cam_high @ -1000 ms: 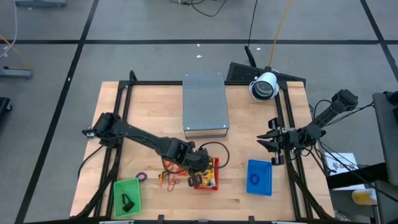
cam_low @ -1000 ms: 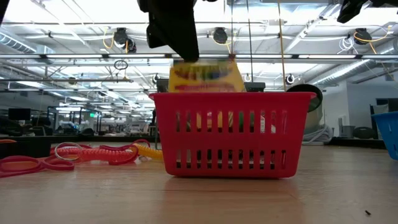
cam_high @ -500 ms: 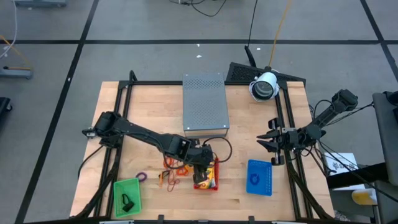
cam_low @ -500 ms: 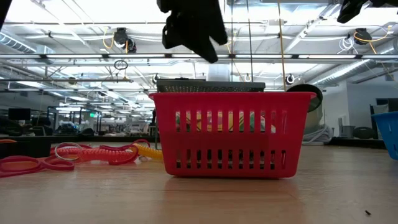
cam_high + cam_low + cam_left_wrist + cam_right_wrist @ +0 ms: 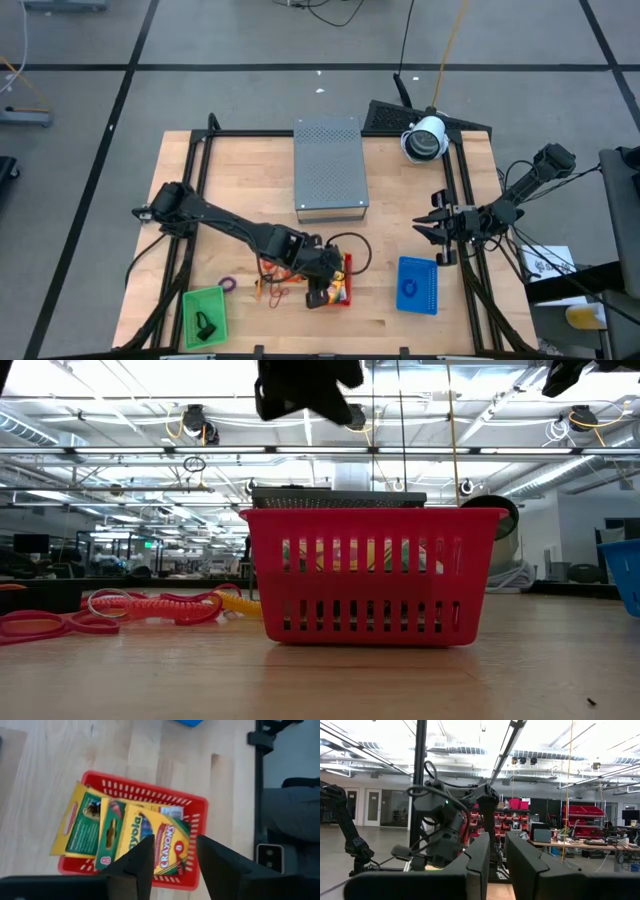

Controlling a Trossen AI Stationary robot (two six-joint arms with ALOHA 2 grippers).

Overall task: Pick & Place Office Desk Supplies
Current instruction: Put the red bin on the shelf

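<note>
The big grey metal box [image 5: 330, 168] is sitting at the back of the wooden table [image 5: 250, 180], and everything else is best placed from the red tray [image 5: 197, 827] in front of it. The left gripper [image 5: 322, 281] is hanging right above the red tray, with its two fingers spread apart and nothing between them. Inside the red tray the yellow-and-green crayon packets [image 5: 150, 840] are lying flat in a messy pile, one partly poking over the tray's edge. So that part of the job looks done. Just beside the red tray, on its left, the red scissors and the orange and red spiral cords [image 5: 150, 605] are lying loose on the wood, and a purple band [image 5: 228, 284] is lying a bit farther left. These look like what is left to put away. The green tray [image 5: 204, 317] is sitting farther left again and is holding a small dark clip [image 5: 205, 324]. The blue tray [image 5: 417, 285] is sitting to the right of the red tray with a blue band [image 5: 407, 289] in it. The right gripper [image 5: 432, 228] is waiting well off to the right of the red tray, fingers a little apart and holding nothing.
</note>
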